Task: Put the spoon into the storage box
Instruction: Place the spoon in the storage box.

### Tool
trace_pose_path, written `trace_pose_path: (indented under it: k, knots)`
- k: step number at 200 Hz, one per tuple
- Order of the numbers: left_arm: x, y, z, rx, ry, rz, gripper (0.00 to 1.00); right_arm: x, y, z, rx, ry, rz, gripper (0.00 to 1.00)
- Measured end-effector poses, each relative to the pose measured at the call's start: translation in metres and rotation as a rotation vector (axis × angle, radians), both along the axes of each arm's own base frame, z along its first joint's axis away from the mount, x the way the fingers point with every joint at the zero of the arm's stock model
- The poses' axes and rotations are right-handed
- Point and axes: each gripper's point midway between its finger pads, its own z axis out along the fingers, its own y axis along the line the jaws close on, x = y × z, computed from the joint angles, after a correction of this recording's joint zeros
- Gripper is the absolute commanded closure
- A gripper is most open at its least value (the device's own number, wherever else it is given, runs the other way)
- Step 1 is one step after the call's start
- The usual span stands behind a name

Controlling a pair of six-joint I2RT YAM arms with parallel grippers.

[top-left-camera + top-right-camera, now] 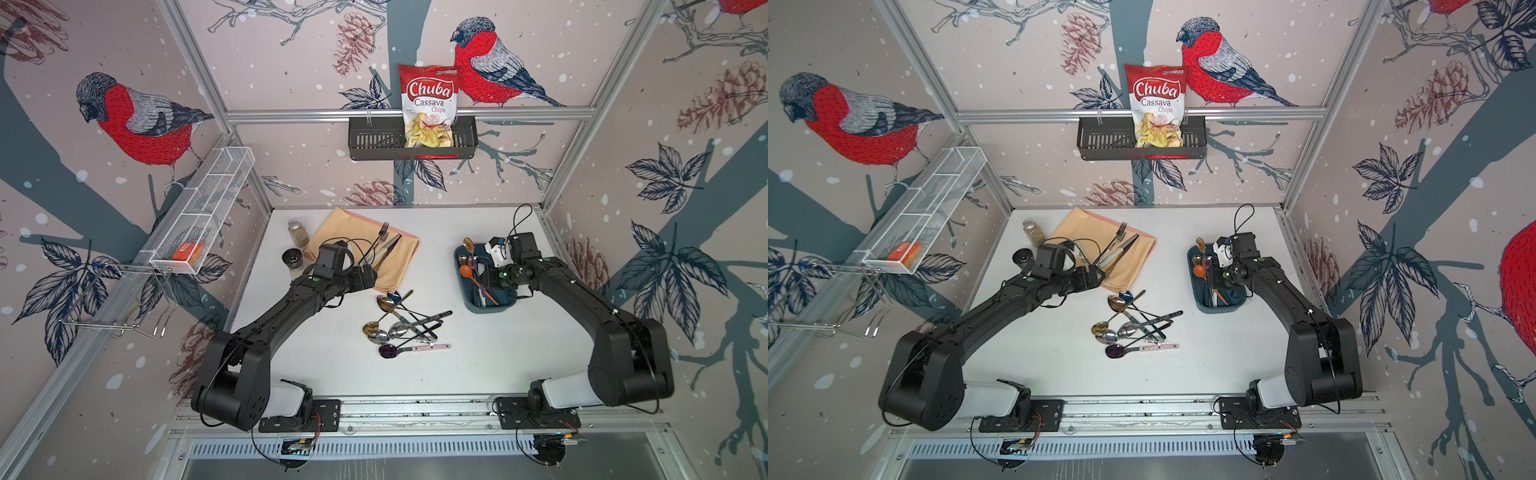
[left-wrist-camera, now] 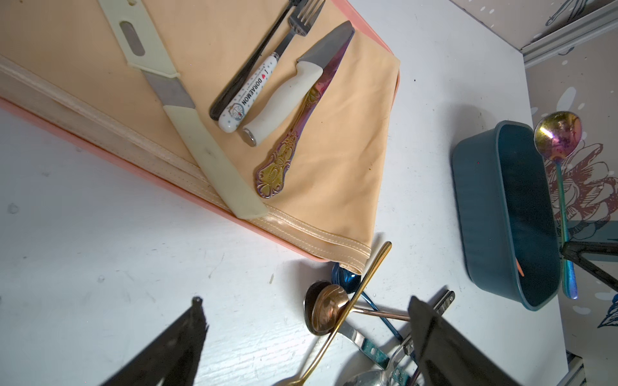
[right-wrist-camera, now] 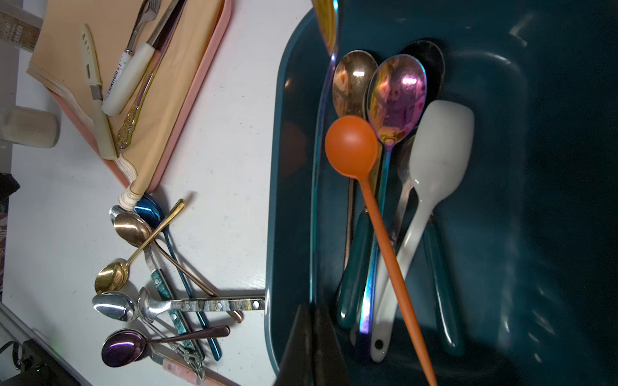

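Gripping the rainbow spoon (image 2: 557, 135) by the handle in the firmly closed right gripper (image 3: 312, 320), lengthwise over the storage box (image 2: 478, 200) at its pile-side wall, probably to lay it beside spoons (image 3: 394, 100) already inside, with left gripper (image 2: 305, 299) wide open above the loose pile (image 1: 399, 324).

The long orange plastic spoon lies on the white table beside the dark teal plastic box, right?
No: the long orange plastic spoon lies inside the dark teal plastic box, not beside it. The right wrist view shows it.
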Motion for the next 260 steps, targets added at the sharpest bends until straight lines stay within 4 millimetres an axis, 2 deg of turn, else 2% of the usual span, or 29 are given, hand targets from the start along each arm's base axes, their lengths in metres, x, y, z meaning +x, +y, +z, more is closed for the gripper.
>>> trace_pose_path:
  k: [100, 121, 140, 166, 198, 227, 245, 260]
  knots:
    - [0.001, -0.007, -0.002, 0.007, 0.004, -0.015, 0.04, -0.012, 0.001, -0.051, 0.016, 0.105, -0.015, 0.96]
    - [0.001, -0.007, -0.002, 0.007, 0.003, -0.015, 0.04, -0.010, 0.001, -0.058, 0.013, 0.115, -0.017, 0.89]
    - [0.001, -0.005, -0.001, 0.016, -0.002, -0.008, 0.04, -0.008, -0.001, -0.061, 0.004, 0.112, -0.025, 0.76]
    - [0.001, -0.004, 0.001, 0.025, -0.010, -0.010, 0.04, -0.005, -0.006, -0.062, -0.022, 0.107, -0.040, 0.70]
    - [0.001, 0.000, 0.003, 0.049, -0.023, -0.008, 0.04, 0.005, -0.014, -0.052, -0.080, 0.073, -0.067, 0.61]
    - [0.002, 0.009, 0.008, 0.072, -0.044, 0.018, 0.04, 0.019, -0.013, -0.025, -0.178, -0.013, -0.052, 0.57]
    - [0.002, 0.022, 0.009, 0.073, -0.049, 0.054, 0.04, 0.024, 0.005, -0.004, -0.246, -0.085, 0.018, 0.55]
    - [0.000, 0.040, 0.005, 0.068, -0.040, 0.106, 0.04, 0.023, 0.039, 0.014, -0.292, -0.161, 0.141, 0.54]
